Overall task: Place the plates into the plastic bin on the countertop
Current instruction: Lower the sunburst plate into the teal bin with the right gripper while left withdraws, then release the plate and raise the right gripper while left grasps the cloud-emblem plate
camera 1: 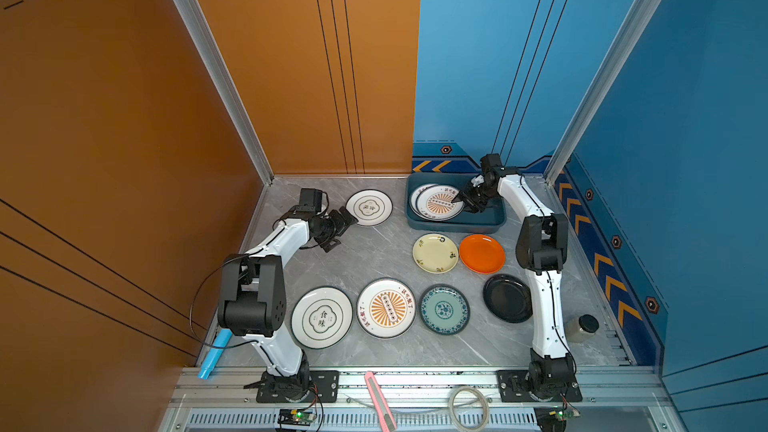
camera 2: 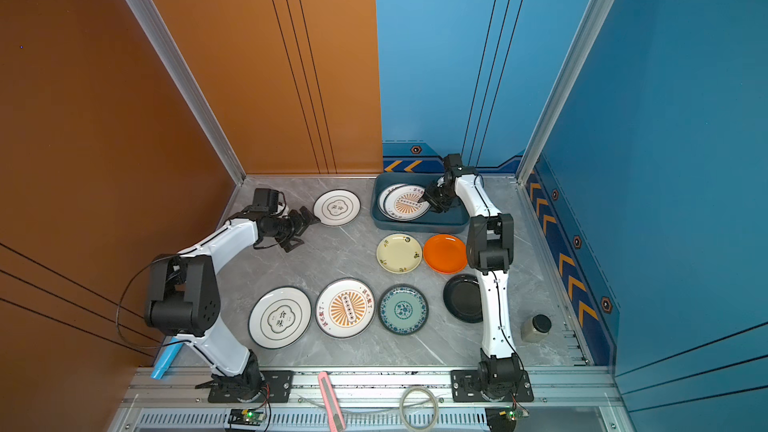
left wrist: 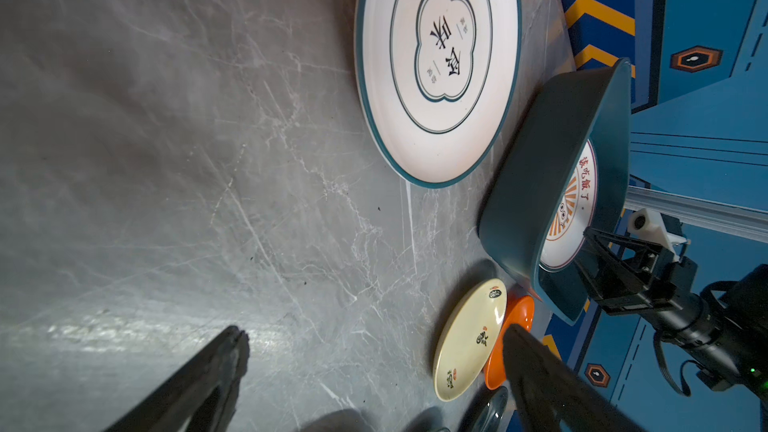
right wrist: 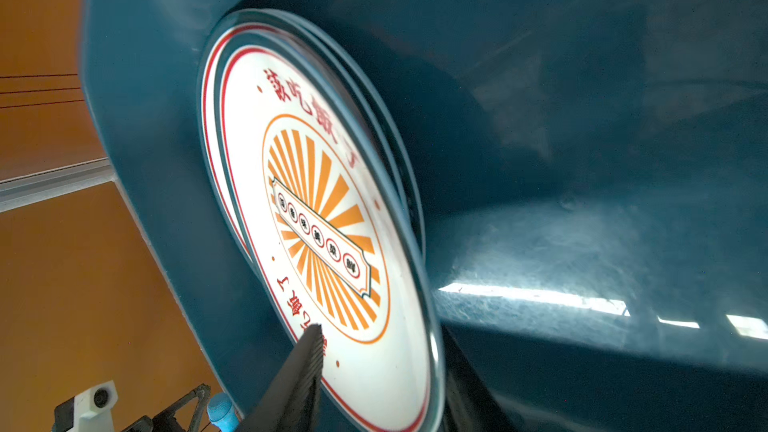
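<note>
As it straddles the sunburst plate (right wrist: 324, 222), right pincer (camera 1: 463, 203) gapes partway.

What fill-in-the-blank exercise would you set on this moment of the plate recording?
1. The ____ gripper reaches into the plastic bin.
2. ____ plates lie on the countertop outside the bin.
3. In the front row, the teal-patterned plate lies between a sunburst plate and the ____ plate.
4. The left gripper holds nothing; its jaws stand wide ____.
Missing words: right; seven; black; open.
</note>
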